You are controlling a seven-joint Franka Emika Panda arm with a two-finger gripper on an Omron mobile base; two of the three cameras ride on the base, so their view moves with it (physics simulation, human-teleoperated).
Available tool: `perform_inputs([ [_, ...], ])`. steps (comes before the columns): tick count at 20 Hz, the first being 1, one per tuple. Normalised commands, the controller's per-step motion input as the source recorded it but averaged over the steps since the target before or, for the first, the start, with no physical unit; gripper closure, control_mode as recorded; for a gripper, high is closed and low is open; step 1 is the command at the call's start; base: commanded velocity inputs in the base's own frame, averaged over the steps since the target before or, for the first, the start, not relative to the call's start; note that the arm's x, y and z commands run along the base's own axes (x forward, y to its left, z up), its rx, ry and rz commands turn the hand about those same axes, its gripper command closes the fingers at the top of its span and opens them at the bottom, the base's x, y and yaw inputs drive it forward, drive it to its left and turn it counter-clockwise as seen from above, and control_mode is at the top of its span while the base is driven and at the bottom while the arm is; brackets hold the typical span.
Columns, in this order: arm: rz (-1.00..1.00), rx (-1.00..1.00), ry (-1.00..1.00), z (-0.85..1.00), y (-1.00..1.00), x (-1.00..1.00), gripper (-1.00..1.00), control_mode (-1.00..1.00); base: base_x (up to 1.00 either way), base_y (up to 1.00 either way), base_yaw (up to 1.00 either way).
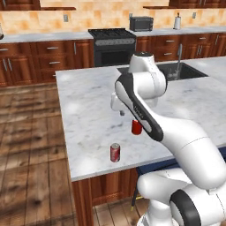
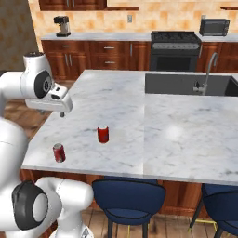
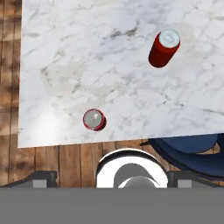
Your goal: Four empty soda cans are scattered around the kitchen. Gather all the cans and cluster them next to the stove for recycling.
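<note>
Nothing of the gathering looks done yet, judging by how things lie. Nearest the robot, a small red cylindrical soda can with a silver top stands upright on the white-grey marble island counter, close to the counter's near edge and above the dark blue stools tucked under that edge. A little further in from that edge stands a second red soda can, also upright, apart from the first and with bare marble all round it. The two-finger gripper hangs above the island, high over its near edge by the two cans and touching neither; its jaws stand wide apart and hold nothing. Further along the island, past the cans, a dark sunken sink with a curved metal tap is set into the marble. Farthest away, across a strip of wood plank floor from the island, the black freestanding stove with grated burners stands in the row of reddish-brown cabinets against the tan tiled wall, with a small grey toaster oven on the counter beside it. No can can be seen on the counters flanking the stove, so as far as these views show, both red cans have still to be carried there, and the other two cans have yet to be found.
</note>
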Motion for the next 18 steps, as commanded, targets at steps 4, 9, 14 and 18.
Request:
perform_inputs([
  [4, 0.10, 0.05, -0.10, -0.26, 0.27, -0.04, -1.00, -1.00, 0.00, 0.00, 0.00],
  [9, 0.15, 0.13, -0.02, -0.03, 0.10, -0.14, -1.00, -1.00, 0.00, 0.00, 0.00],
  [14, 0.07, -0.03, 0.00, -0.37, 0.00, 0.02, -1.00, -1.00, 0.00, 0.00, 0.00],
  [18, 0.04, -0.13, 0.02, -0.02, 0.08, 0.11, -1.00, -1.00, 0.00, 0.00, 0.00],
])
